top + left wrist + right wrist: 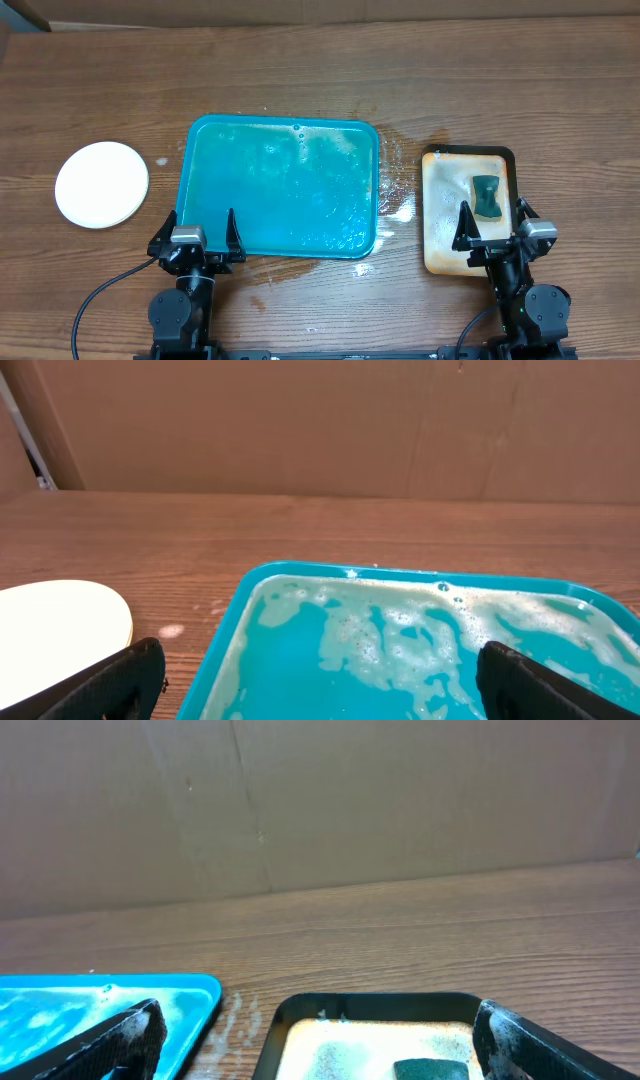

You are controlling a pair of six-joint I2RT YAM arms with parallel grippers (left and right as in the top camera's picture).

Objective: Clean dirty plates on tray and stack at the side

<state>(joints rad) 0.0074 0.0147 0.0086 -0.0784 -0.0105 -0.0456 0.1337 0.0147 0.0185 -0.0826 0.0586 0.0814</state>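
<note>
The teal-blue tray [280, 185] lies mid-table, holding only soapy foam and no plates. It also shows in the left wrist view [420, 650] and the right wrist view [100, 1000]. A round white stack of plates [101, 183] lies on the table left of the tray, its edge in the left wrist view [60, 620]. I cannot tell how many plates are in it. My left gripper [197, 232] is open and empty at the tray's near left edge. My right gripper [495, 228] is open and empty over the near end of the tan tray.
A tan dark-rimmed tray [440, 215] with foam and a dark green sponge [487, 194] stands right of the teal tray. Water and suds wet the wood between the trays [395, 195]. A cardboard wall [320, 420] runs behind the table.
</note>
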